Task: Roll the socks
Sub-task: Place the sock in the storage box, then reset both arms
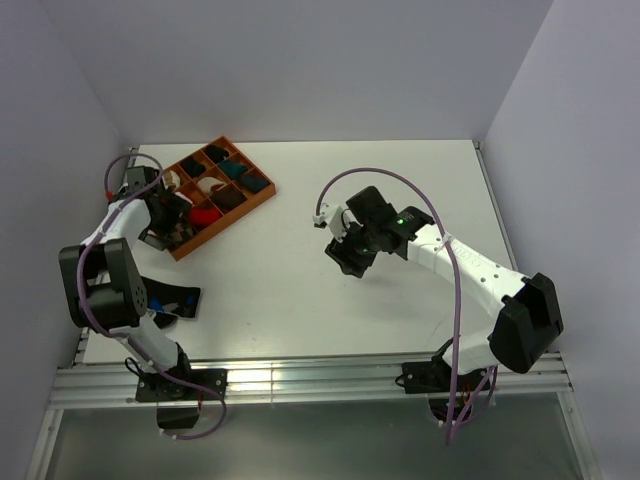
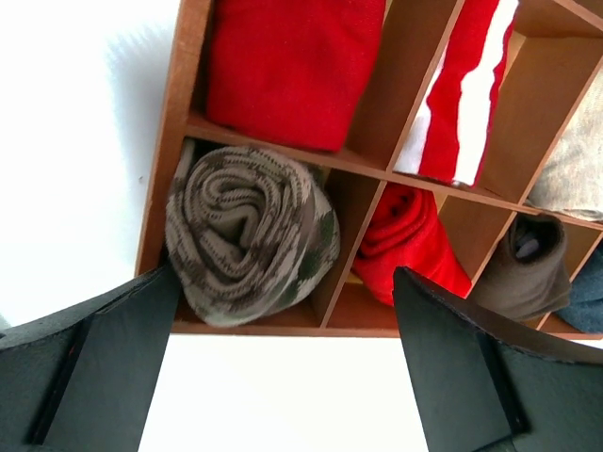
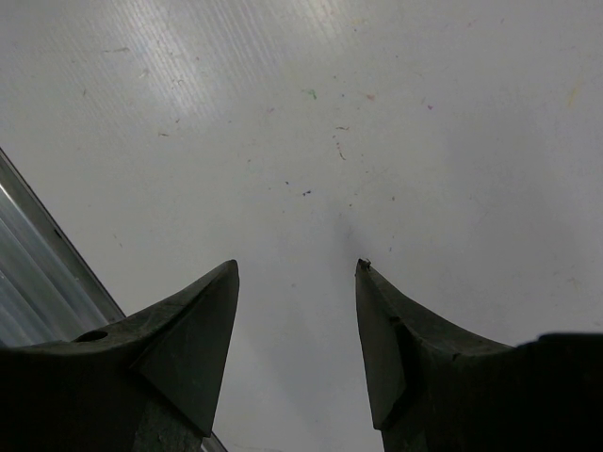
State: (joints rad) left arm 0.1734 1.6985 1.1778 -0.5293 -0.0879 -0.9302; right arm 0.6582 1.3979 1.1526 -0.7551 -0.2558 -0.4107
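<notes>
Left gripper (image 2: 283, 282): fingers (image 2: 89, 367) spread wide, nothing clamped between them. It hangs over the near-left corner of the tray (image 2: 162, 141).

Argyle sock (image 2: 250, 235): one tan-and-brown roll, wound in a spiral. It sits in the tray's corner compartment, against the outer wall and the divider. The left finger's tip is just beside the roll's lower edge; contact cannot be told.

Right gripper (image 3: 297, 268): fingers (image 3: 188, 339) apart, holding nothing, bare table (image 3: 311, 122) below. In the top view it hovers near the middle of the table, well apart from the tray.

Count in the left wrist view:
- Red pieces, 3: one plain folded red piece (image 2: 283, 71) in the compartment beyond the argyle sock; one red piece with white stripes (image 2: 466, 85) in the next compartment to the right; one red roll (image 2: 410, 245) in the compartment just right of the argyle sock. No patch side of the red roll shows, so which red sock it is cannot be told.
- Dark brown roll (image 2: 528, 268), 1: one compartment further right in the same row.
- Grey-beige fabric (image 2: 575, 160), 1, and blue fabric (image 2: 589, 301), 1: both cut by the right frame edge.

Top view: one orange-brown tray lies angled at the far-left part of the table. Its contents are too small there to count. One dark object (image 1: 185, 298) lies on the table beside the left arm, too small to identify. A green light (image 1: 400, 218) shows on the right wrist.
</notes>
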